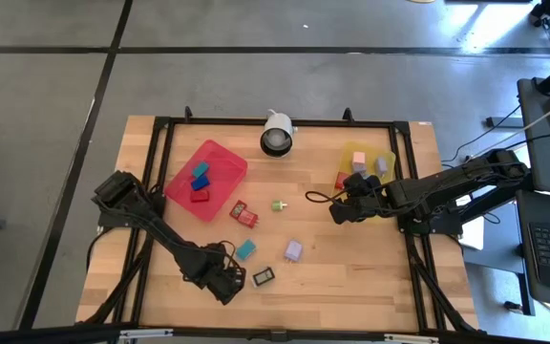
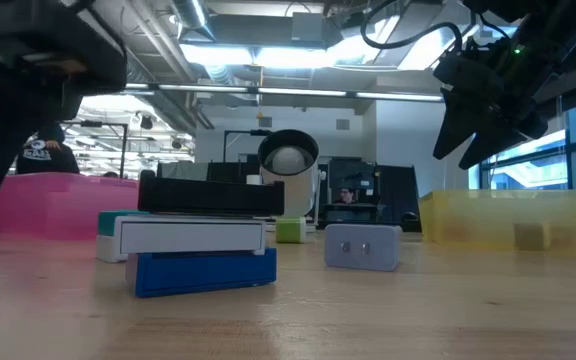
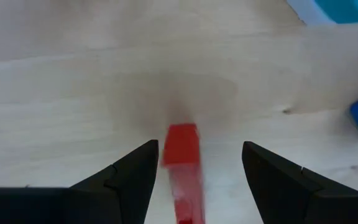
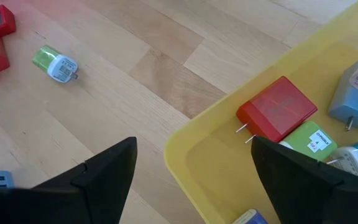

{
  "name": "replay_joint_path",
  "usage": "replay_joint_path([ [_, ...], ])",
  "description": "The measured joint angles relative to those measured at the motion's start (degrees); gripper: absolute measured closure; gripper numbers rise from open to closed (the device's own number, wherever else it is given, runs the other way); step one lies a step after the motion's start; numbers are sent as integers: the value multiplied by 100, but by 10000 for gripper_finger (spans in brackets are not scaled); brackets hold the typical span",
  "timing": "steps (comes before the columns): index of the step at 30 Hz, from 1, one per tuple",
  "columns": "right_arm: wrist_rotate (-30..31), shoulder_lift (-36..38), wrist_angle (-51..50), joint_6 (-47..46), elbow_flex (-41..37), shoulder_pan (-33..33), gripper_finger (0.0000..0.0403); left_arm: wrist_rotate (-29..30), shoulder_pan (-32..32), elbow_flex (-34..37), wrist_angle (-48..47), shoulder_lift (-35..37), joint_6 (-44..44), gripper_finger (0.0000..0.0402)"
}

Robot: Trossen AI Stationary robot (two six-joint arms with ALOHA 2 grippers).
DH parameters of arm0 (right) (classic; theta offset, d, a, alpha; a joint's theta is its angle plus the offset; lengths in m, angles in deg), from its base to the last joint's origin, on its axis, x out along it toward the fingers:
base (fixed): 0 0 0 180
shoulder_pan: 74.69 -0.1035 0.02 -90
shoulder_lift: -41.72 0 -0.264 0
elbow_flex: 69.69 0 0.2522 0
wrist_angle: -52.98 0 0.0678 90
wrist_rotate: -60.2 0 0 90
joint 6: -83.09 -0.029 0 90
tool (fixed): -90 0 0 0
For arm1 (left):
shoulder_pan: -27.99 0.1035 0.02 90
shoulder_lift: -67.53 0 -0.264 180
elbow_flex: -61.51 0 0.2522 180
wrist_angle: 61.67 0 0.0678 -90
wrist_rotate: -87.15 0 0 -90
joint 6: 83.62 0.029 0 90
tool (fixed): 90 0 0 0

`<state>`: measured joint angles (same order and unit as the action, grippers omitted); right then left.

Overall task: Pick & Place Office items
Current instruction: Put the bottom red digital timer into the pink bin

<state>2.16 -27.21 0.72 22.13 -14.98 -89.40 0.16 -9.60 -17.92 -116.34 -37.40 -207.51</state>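
My left gripper (image 1: 223, 283) is open, low over the table near its front edge. In the left wrist view its fingers stand on either side of a small red piece (image 3: 182, 157) lying on the wood; whether a finger touches it, I cannot tell. A teal piece (image 1: 245, 249), a black white-labelled piece (image 1: 263, 277), a lilac piece (image 1: 293, 250), two red pieces (image 1: 244, 214) and a green piece (image 1: 278, 204) lie on the table. My right gripper (image 1: 337, 211) is open and empty above the near left corner of the yellow tray (image 4: 191, 155).
The red tray (image 1: 220, 153) at the back left holds blue, teal and red pieces. The yellow tray (image 1: 353, 149) at the back right holds a red piece (image 4: 277, 115) and green, blue and teal ones. A white camera (image 1: 277, 134) stands at the far edge.
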Motion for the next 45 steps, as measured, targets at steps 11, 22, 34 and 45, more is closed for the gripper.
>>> replay_joint_path([
  [11,-2,-1,4,-1,2,0,85,-69,-17,-7,40,20,166,169],
  [22,0,1,18,-1,0,1,85,-304,-68,-7,-162,-183,615,244],
  [34,0,1,21,1,0,0,85,-253,-52,-7,-123,-161,1088,352],
  [45,0,0,28,-1,0,1,85,742,647,-7,-523,479,3007,345],
])
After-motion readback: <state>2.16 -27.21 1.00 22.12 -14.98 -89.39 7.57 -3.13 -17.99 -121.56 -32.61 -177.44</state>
